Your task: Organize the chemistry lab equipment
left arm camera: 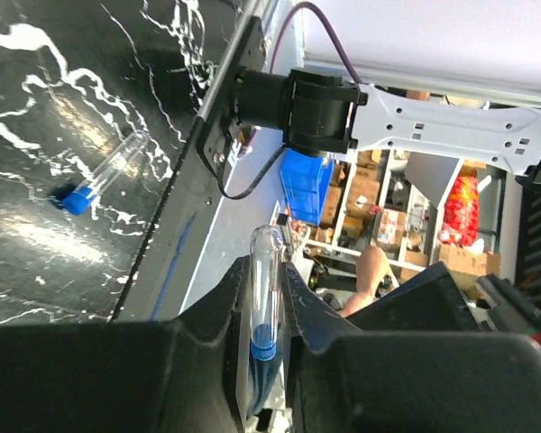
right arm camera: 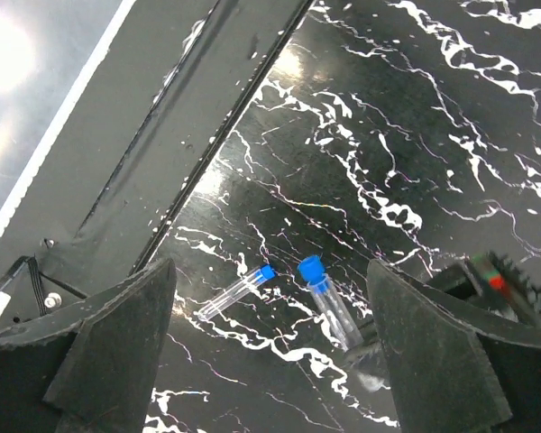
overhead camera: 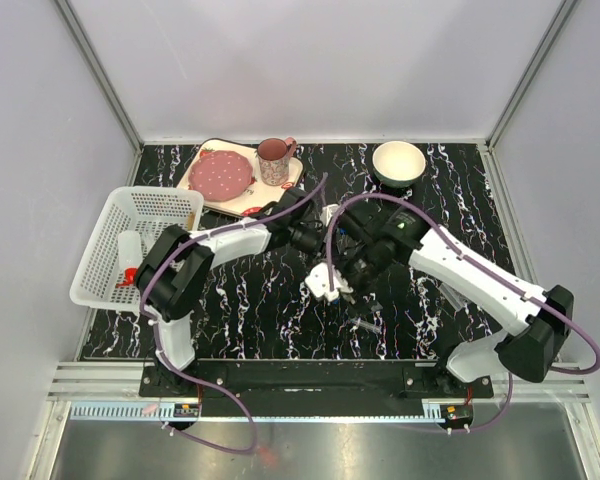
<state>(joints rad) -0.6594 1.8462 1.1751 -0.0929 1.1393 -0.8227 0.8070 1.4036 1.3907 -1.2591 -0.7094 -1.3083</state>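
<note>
The left jaws pinch a clear test tube (left arm camera: 266,271) near its blue cap, with its round end sticking out past the tips. The right jaws are spread wide above the tabletop (right arm camera: 433,135). Two blue-capped tubes show in the gap below them: a small tube (right arm camera: 237,293) lying flat and the nearer tube (right arm camera: 329,302) held by the left jaws just beside it. At the tabletop's left edge, a white basket (overhead camera: 110,215) holds a white squeeze bottle (overhead camera: 130,252).
</note>
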